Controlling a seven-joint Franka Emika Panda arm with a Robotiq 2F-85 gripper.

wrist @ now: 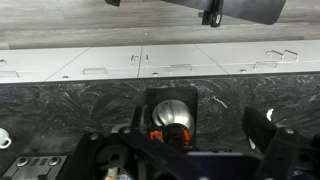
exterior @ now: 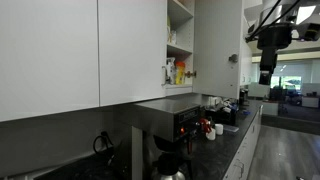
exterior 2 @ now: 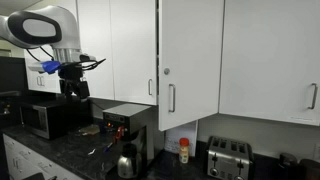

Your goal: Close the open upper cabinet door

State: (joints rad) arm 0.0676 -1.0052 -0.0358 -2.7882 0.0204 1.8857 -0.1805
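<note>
My jaws hang spread and empty above the dark worktop point(wrist: 60, 100), with a metal pot point(wrist: 172, 110) below them. The upper cabinet door point(exterior 2: 190, 60) stands swung out, well off to their side, untouched by them.

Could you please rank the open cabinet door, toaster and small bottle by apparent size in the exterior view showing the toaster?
1. upper cabinet door
2. toaster
3. bottle
The door's nearness to the camera may enlarge it.
</note>
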